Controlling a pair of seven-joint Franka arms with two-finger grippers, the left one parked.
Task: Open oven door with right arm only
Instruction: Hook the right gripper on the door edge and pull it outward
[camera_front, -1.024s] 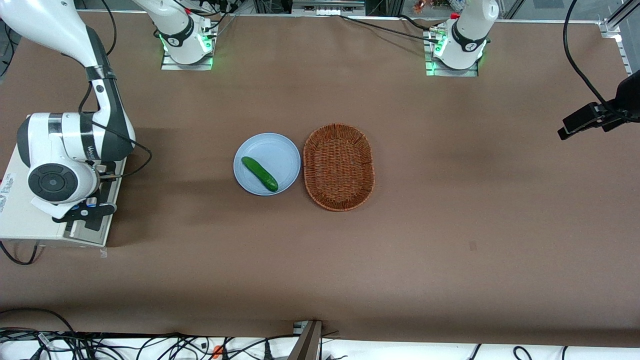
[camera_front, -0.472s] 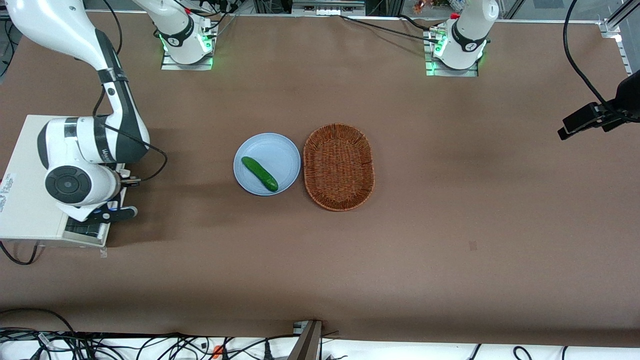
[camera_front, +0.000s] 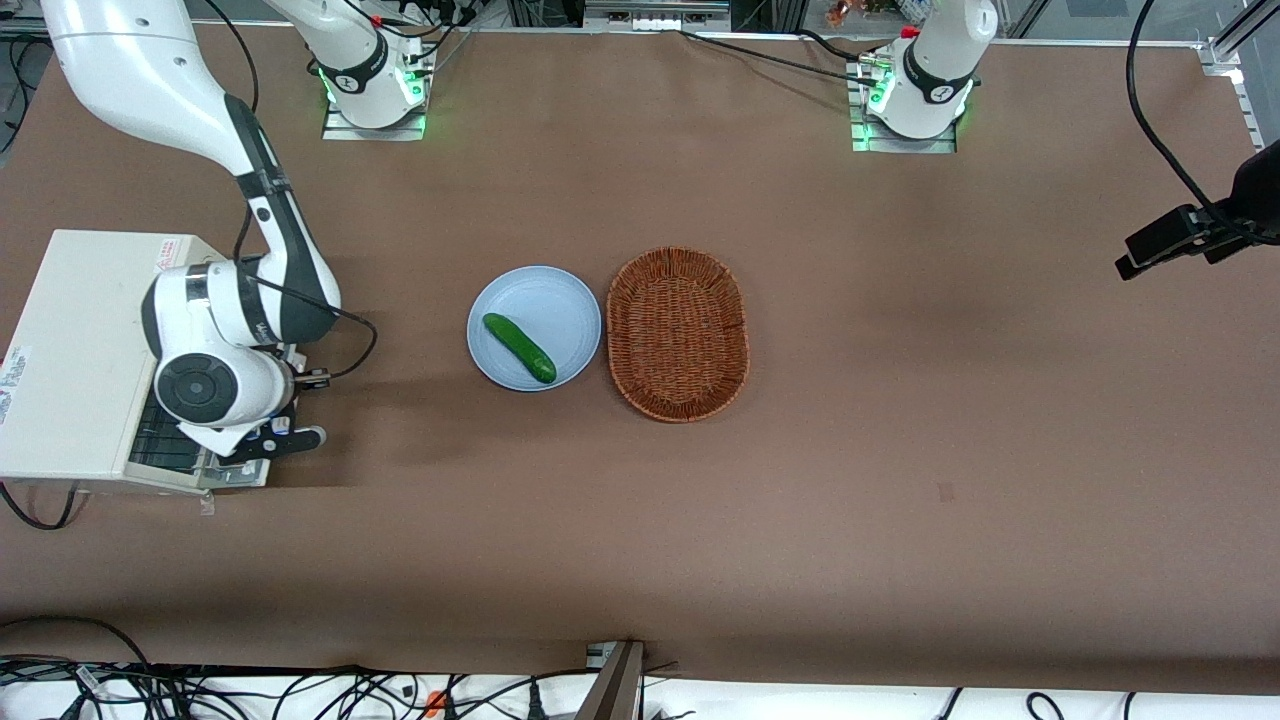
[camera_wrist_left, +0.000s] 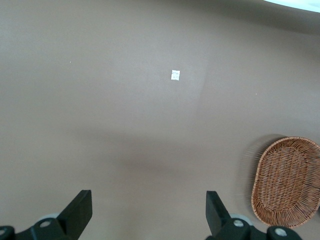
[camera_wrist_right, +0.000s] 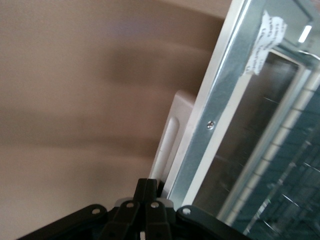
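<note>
The oven door (camera_wrist_right: 220, 125) has a brushed metal frame and glossy glass; its handle (camera_wrist_right: 172, 137) looks smooth and cream-white. The hand (camera_wrist_right: 146, 200) — matt black plastic — hangs over a matt brown surface (camera_front: 900, 450).
</note>
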